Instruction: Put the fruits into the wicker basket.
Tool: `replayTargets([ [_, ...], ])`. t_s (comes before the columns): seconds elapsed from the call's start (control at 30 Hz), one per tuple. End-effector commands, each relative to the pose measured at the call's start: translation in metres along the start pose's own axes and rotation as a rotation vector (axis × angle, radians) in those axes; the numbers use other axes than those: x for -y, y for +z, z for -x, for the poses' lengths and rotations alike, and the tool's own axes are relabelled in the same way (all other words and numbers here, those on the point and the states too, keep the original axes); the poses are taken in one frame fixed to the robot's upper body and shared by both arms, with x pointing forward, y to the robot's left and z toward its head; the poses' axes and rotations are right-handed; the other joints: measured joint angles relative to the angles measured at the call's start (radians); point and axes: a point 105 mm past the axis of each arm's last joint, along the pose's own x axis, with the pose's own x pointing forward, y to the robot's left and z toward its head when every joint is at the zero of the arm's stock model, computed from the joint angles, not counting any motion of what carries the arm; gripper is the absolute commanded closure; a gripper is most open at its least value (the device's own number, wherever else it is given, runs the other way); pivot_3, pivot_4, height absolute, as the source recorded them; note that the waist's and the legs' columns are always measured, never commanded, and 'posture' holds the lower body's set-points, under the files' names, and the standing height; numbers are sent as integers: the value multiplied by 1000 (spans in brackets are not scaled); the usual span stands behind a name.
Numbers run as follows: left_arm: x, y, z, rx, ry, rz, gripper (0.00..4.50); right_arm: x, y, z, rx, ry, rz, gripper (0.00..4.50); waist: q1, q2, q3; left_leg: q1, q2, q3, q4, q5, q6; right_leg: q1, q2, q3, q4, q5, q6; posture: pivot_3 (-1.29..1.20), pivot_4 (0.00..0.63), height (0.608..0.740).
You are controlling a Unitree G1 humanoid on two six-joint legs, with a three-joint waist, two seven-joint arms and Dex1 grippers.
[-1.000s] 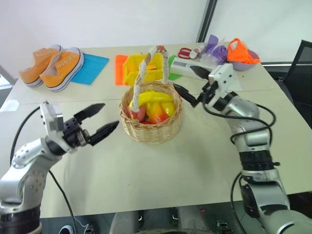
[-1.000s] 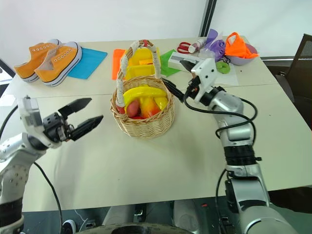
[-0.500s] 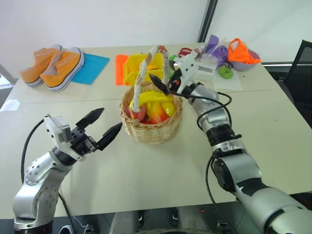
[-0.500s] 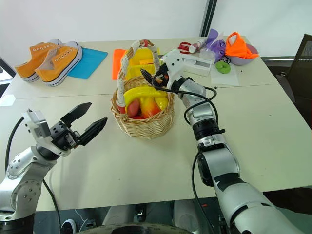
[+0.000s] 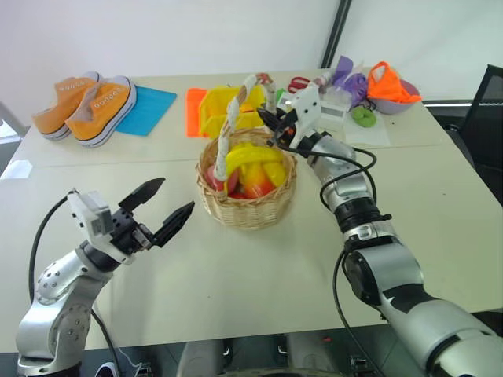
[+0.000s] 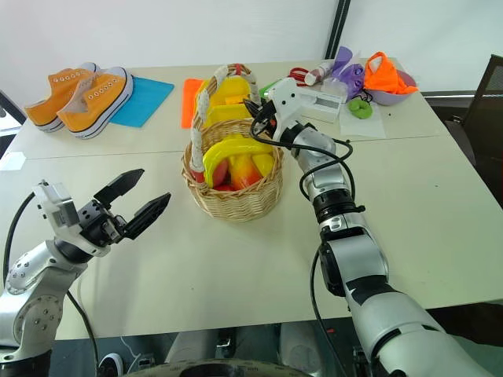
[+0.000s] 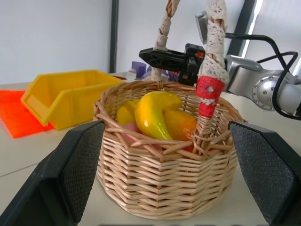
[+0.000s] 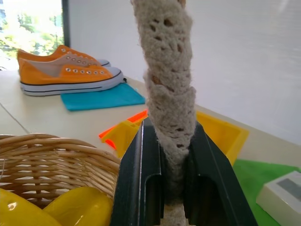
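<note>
- Two hands in play; I go L to R across the desk (image 5: 259,275).
- Far L, at the back: orange sneakers (image 5: 85,106) on the desk, not part of the job.
- Left hand (image 5: 167,212): fingers spread wide, holding nothing, hovering above the desk near the basket's L side, not touching.
- Centre: wicker basket (image 5: 247,203) upright on the desk, just in front of a yellow bin (image 5: 214,110).
- Inside the basket I see the banana (image 7: 153,112) on top, a pinkish peach (image 5: 229,184) low on the L side, and an orange-red fruit (image 7: 181,123) beside it.
- Progress, my read: no loose fruit on the desk that I can spot, so the loading looks done or v. nearly done. Can't rule out a small piece hidden behind the basket.
- Right hand (image 5: 271,119): fingers clamped on the basket's white-wrapped handle (image 8: 169,94), on the far limb of the arch, w/ the lace pinched between both fingers.
- So the basket sits just below and L of the right hand, w/ the fruits under it.
- Far R, at the back: clutter w/ an orange cloth (image 5: 389,82).
</note>
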Motion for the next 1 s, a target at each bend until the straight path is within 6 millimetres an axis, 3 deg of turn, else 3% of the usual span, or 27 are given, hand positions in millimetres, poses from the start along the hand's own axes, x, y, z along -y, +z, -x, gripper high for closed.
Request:
replayTargets([
  [0.03,7,7,-6,38,-36,-2,0,38,19,16,40,-143,103,4460,4,0,0,0,0,0,0,0,0,0,0,0,0,0,0,0,150,740],
  [0.13,11,5,-11,45,-47,7,0,51,18,30,20,-195,138,4460,2,0,0,0,-1,0,0,0,0,0,-1,0,-1,0,0,0,150,740],
  [0.23,14,5,-18,61,-64,12,0,77,19,54,-12,-316,147,4460,5,1,0,0,-1,0,0,0,0,0,-1,0,-1,0,0,0,150,740],
  [0.37,18,3,-28,60,-90,-5,0,120,26,110,-65,-534,188,4460,10,2,0,-1,-1,0,0,0,1,1,-1,0,-2,0,0,0,150,740],
  [0.53,23,-8,-40,17,-136,-27,0,147,28,173,-140,-718,228,4460,24,3,-1,-1,-1,1,0,-1,2,1,0,0,-2,0,0,0,150,740],
  [0.77,50,-30,-66,-64,-373,5,0,161,32,242,-214,-919,290,4460,29,4,-1,0,-1,2,1,-1,4,2,1,0,-3,0,0,0,150,740],
  [0.87,54,-34,-70,-98,-474,40,0,166,35,274,-238,-1033,302,4460,33,5,-1,0,-1,1,1,-1,4,3,2,0,-2,0,1,0,150,740],
  [1.0,57,-36,-81,-97,-540,38,0,161,35,301,-288,-1095,325,4460,34,5,-2,0,-1,1,1,-1,4,3,4,0,-3,0,1,0,150,740],
])
